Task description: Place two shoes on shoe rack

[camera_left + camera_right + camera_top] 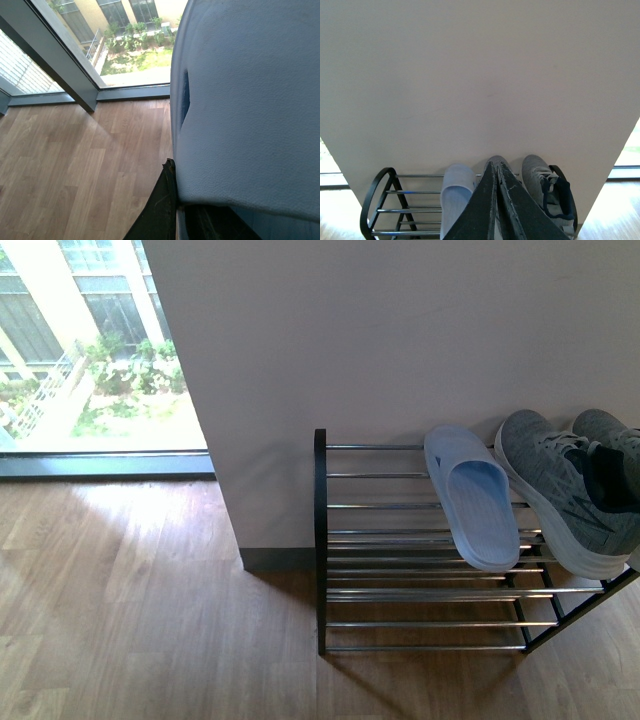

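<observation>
In the front view both grey sneakers already lie on the top tier of the shoe rack (420, 540). The rack stands against the white wall (400, 330), in the 4 o'clock part of the frame. The near sneaker (560, 490) lies toe toward the wall, its long axis running from about 11 o'clock down to 5 o'clock, white sole toward the open rods. The second sneaker (612, 435) lies just beside it at 3 o'clock, partly cut by the frame edge. A pale blue slipper (475, 498) rests on the same tier, just beside the near sneaker at its 9 o'clock side, on a parallel axis. The rods from the slipper out to the rack's 9 o'clock end are bare.

Neither arm shows in the front view.

Right tool (497, 210): the two dark fingers (485, 215) meet along their length with nothing between them, so the tool is closed and empty. It points at the rack, directly over the near sneaker (496, 161); the second sneaker (542, 185) lies at its 2 o'clock and the slipper (456, 197) at its 10 o'clock.

Left tool: only a dark edge (160, 210) shows beside a large pale padded surface (250, 100) that fills the view, but the tool is closed. That view looks toward the wooden floor (75, 165) and the window (125, 30), away from the rack.

Judgement: placement appears complete. The right arm is the nearer to the shoes; any correction would fall to it, working along the sneakers' toe-to-heel axis.
</observation>
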`<action>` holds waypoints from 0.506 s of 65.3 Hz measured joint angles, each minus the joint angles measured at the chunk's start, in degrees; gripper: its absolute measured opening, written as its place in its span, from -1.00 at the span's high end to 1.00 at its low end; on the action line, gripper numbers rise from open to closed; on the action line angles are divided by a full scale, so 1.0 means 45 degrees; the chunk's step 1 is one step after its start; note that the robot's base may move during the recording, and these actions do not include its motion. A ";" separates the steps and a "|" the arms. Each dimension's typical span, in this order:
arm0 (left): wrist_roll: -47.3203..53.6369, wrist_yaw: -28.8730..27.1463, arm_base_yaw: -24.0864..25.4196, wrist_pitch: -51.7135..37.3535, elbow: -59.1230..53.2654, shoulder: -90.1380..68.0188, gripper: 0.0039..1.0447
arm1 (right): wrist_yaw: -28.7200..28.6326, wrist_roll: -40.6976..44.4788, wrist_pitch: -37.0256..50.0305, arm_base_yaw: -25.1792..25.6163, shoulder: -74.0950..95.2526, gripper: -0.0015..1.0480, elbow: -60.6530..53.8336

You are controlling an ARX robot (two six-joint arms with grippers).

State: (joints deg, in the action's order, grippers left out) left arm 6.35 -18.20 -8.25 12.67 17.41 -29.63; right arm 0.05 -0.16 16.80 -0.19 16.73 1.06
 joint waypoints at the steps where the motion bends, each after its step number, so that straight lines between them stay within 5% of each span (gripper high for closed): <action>1: 0.0000 0.0000 0.0000 0.0000 0.0000 0.0000 0.97 | 0.0000 0.0000 -0.0044 0.0000 -0.0044 0.97 0.0000; 33: 0.0000 0.0000 0.0000 0.0000 0.0005 0.0000 0.97 | 0.0005 -0.0005 -0.1821 0.0000 -0.1787 0.97 0.0000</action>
State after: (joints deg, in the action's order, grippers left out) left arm 6.35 -18.20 -8.25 12.67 17.43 -29.63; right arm 0.08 -0.19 8.60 -0.19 8.69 1.06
